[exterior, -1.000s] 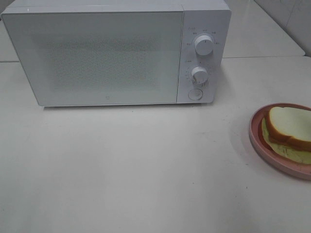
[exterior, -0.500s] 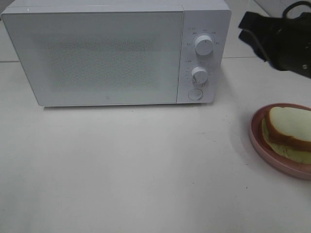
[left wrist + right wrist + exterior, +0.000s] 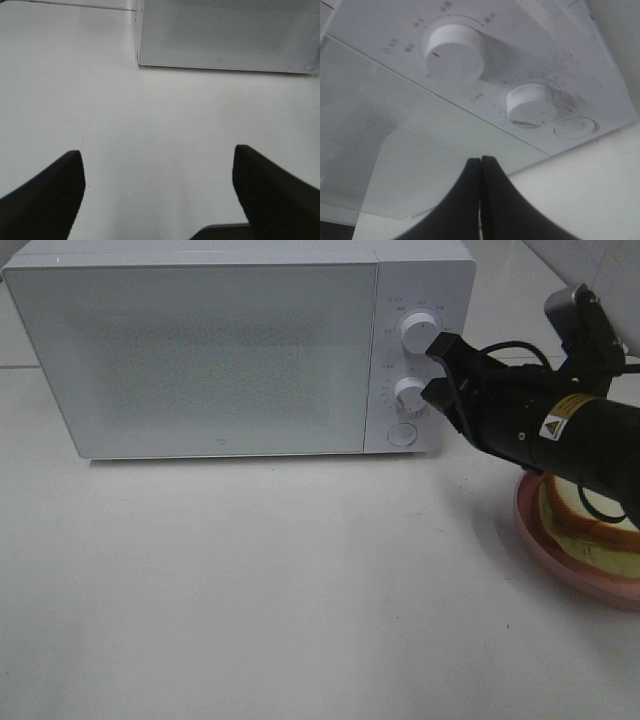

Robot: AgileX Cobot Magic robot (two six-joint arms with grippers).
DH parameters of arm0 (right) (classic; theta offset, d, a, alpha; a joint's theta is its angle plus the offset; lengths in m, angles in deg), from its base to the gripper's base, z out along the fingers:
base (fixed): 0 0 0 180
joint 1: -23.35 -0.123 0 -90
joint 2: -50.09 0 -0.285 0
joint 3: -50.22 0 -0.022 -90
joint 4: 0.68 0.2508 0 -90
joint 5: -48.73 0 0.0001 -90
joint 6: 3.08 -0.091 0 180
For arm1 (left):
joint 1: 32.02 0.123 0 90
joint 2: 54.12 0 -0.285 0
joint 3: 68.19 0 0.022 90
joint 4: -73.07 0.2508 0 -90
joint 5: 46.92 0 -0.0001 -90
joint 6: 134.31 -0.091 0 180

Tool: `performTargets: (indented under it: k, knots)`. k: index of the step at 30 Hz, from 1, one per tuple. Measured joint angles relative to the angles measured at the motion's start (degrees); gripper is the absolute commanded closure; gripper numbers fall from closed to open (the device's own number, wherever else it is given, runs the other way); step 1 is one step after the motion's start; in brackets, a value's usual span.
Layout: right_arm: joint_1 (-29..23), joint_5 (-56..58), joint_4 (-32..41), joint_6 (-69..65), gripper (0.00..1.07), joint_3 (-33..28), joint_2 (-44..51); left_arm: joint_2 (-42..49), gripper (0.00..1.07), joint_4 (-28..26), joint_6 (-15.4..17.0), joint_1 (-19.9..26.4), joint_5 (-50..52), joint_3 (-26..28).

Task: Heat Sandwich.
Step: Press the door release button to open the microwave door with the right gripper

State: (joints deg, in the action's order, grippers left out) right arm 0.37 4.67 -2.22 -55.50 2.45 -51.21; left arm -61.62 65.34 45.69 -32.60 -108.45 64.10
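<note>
Nearest the robot, the left gripper (image 3: 157, 150) hangs over bare tabletop (image 3: 250, 590), its dark fingers (image 3: 52, 192) spread wide with nothing between them; it does not show in the high view

Further out, at the right edge of the tabletop, the pink plate (image 3: 533, 538) carries the sandwich (image 3: 598, 545), white bread with a brown crust and a pale filling at its lower edge. The right arm passes above it and hides most of it, so I cannot tell which way its long axis runs

The right gripper (image 3: 440, 368) reaches on past the plate towards the microwave (image 3: 200, 350). The wrist view shows its fingers (image 3: 470, 200) pressed flat together, holding nothing. In the high view the tips sit just in front of the control panel, between the upper knob (image 3: 418, 332) and the lower knob (image 3: 410, 395); whether they touch the panel I cannot tell. The round button (image 3: 402, 434) lies just below the lower knob

So the sandwich lies behind and beneath the right fingers, back along that arm, and well apart from the door. The right arm looks the nearer to it

The microwave door is closed and its speckled glass hides the inside. My guess is that the step in hand is getting the door open, likely by the round button, before the sandwich can go in
</note>
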Motion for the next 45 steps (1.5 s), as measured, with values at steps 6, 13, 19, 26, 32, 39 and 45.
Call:
performTargets:
  k: [6, 13, 19, 26, 32, 39, 45]
  knots:
    - [0.0, -2.92, 0.11, -9.63, 1.07, 0.8, -8.42, 0.0, 0.3, 0.0, 0.0, 0.0, 0.0, 0.0]
    - [0.0, -4.3, 0.11, -15.58, 1.07, 5.61, -13.52, 0.0, 0.3, 0.0, 0.0, 0.0, 0.0, 0.0]
    - [0.0, -4.87, 1.2, -20.63, 1.07, 8.88, -17.07, 0.0, 0.3, 0.0, 0.0, 0.0, 0.0, 0.0]
    - [0.0, -4.24, 6.36, -24.69, 1.07, 9.8, -20.4, 0.0, 0.3, 0.0, 0.0, 0.0, 0.0, 0.0]
    - [0.0, -2.18, 11.52, -24.24, 1.07, 11.34, -21.77, 0.0, 0.3, 0.0, 0.0, 0.0, 0.0, 0.0]
    - [0.0, -1.2, 16.67, -24.06, 1.07, 15.41, -24.41, 0.0, 0.3, 0.0, 0.0, 0.0, 0.0, 0.0]
    - [-0.11, 1.09, 18.05, -24.29, 1.07, 18.79, -26.81, 0.0, 0.3, 0.0, 0.0, 0.0, 0.0, 0.0]
